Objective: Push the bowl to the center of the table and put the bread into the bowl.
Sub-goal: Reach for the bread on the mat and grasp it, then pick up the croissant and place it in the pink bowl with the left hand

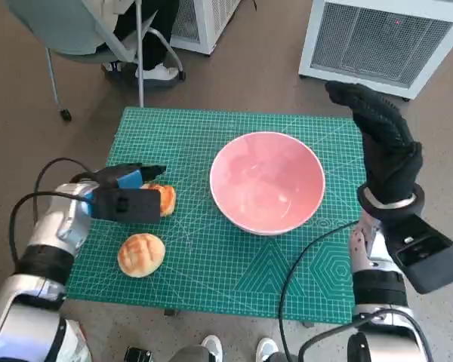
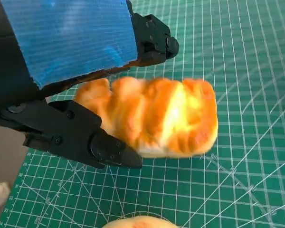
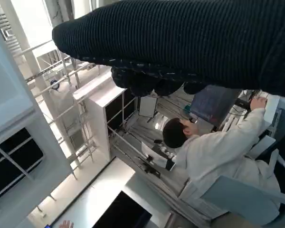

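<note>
A pink bowl stands empty on the green cutting mat, slightly right of its middle. An oblong golden bread lies on the mat left of the bowl. My left hand covers its left end. In the left wrist view the black fingers press on both sides of the bread, which still rests on the mat. A round bun lies nearer the front edge, its top just showing. My right hand is raised to the right of the bowl, fingers stretched out, holding nothing.
A chair with a seated person stands behind the table's left corner. White cabinets stand behind on the right. Shoes show at the front edge. The right wrist view shows the glove, a seated person and the room around.
</note>
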Controlling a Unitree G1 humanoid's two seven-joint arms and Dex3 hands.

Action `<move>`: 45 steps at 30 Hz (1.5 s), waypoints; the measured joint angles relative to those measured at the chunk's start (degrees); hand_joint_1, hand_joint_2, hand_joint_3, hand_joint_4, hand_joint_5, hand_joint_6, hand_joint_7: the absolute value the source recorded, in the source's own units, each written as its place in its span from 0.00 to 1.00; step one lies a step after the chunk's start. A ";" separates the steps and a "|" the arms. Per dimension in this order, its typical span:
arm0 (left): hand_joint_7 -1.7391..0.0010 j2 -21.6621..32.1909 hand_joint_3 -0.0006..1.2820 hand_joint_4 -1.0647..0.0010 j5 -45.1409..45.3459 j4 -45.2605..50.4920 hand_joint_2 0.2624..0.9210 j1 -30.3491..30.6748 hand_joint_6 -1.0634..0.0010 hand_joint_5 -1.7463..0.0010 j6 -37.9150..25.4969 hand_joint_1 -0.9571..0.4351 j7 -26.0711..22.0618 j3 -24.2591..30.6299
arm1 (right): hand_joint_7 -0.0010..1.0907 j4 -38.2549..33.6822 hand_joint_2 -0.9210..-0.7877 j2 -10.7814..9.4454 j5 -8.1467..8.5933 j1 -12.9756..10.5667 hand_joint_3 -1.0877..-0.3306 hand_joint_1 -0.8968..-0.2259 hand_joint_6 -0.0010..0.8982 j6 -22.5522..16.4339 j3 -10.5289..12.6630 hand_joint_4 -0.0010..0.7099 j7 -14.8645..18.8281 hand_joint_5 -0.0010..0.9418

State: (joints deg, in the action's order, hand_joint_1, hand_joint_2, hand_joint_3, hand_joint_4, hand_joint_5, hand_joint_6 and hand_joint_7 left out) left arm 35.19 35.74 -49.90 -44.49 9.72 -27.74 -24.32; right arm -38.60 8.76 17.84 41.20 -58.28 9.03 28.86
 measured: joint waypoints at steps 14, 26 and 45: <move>0.62 -2.10 0.06 0.45 -1.75 -6.90 0.95 -2.54 0.47 0.63 1.86 0.65 2.13 0.00 | 0.21 0.13 0.00 -0.17 -0.19 -0.43 0.35 0.40 0.35 -0.04 -0.01 0.58 -1.02 0.00; 0.38 -0.28 0.04 0.33 -5.81 -0.05 0.99 -0.27 0.39 0.31 5.98 0.69 4.65 4.08 | 0.21 0.35 0.00 -0.16 -0.18 -1.05 0.36 0.41 0.36 0.00 -0.03 0.58 -1.32 0.00; 0.34 -1.86 0.03 0.30 -13.90 23.56 0.99 -3.69 0.39 0.36 2.79 0.69 4.13 13.99 | 0.20 -0.07 0.00 -0.61 -0.19 -1.00 0.36 0.41 0.36 0.38 -0.13 0.58 -1.78 0.00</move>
State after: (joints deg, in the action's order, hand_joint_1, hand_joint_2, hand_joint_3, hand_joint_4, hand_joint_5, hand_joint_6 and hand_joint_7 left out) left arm 33.32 21.84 -26.34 -48.19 12.51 -23.61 -10.33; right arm -38.67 8.15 17.65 40.20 -57.89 8.90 27.07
